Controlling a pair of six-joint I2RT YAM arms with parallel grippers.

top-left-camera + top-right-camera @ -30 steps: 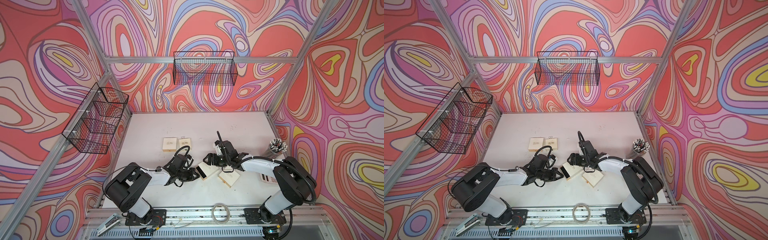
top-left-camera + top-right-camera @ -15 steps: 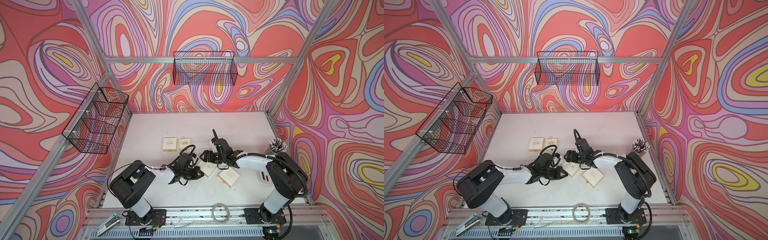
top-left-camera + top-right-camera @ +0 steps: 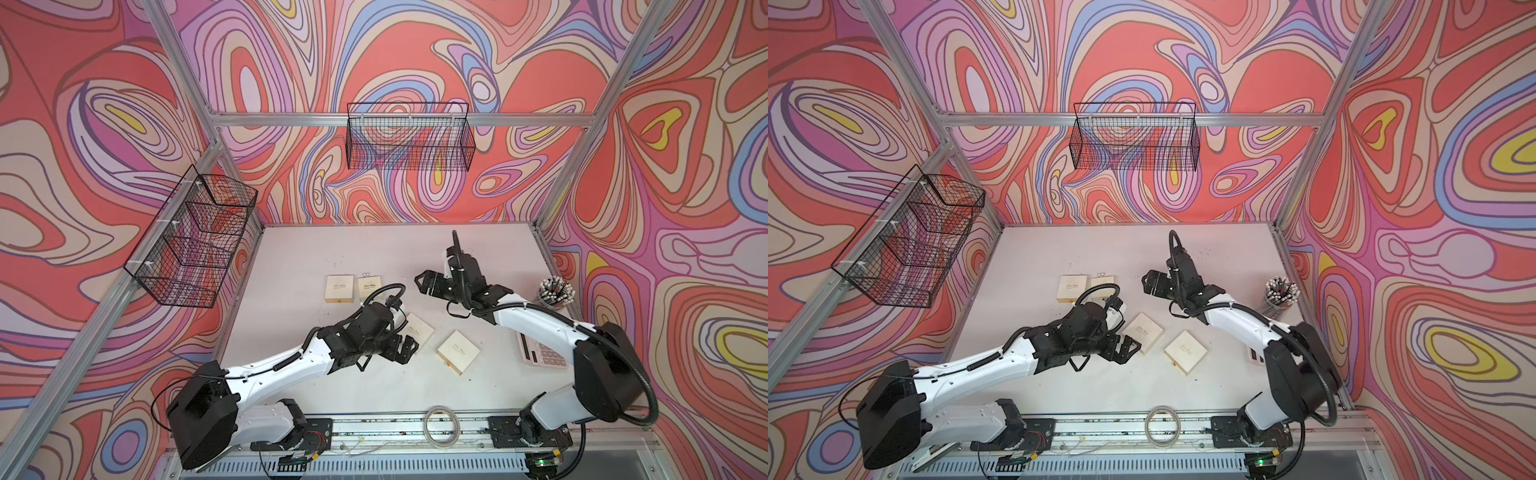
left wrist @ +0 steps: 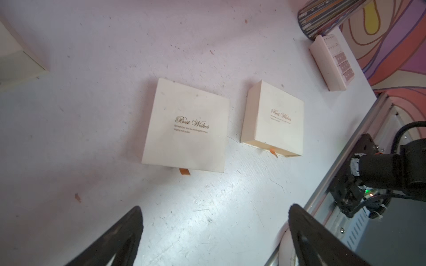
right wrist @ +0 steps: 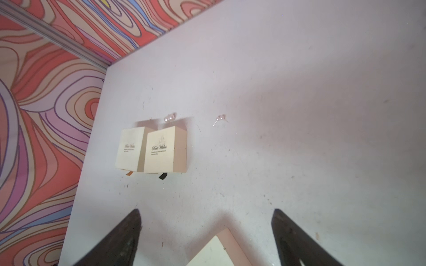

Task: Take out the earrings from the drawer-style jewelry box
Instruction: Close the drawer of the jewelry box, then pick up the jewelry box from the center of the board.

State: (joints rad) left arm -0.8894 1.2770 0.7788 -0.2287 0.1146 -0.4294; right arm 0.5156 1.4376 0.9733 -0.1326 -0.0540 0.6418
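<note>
- With both pairs of my fingers spread wide and nothing between them, I am between grasps: left gripper hangs low over the bare table, and right gripper does the same farther back.
- Just ahead of my left fingers sit two cream boxes, set apart: the nearer box and the slanted box.
- Each has an orange pull tab facing me. The slanted box's drawer peeps out a little. The nearer box looks closed.
- Farther out, ahead of right gripper, is the far pair of boxes, side by side.
- Earrings: one pale pearly piece lies on the table right behind the far pair. A second earring lies loose beside them, well apart from both grippers.
- I cannot tell whether more are inside the two boxes by my left fingers.
- Judgement: some earrings are already out, and the step in hand is opening the next drawer.
- Next move calls for a fine, low pinch on the thin tab, with right gripper bracing the sleeve so the light box does not slide along with it.
</note>
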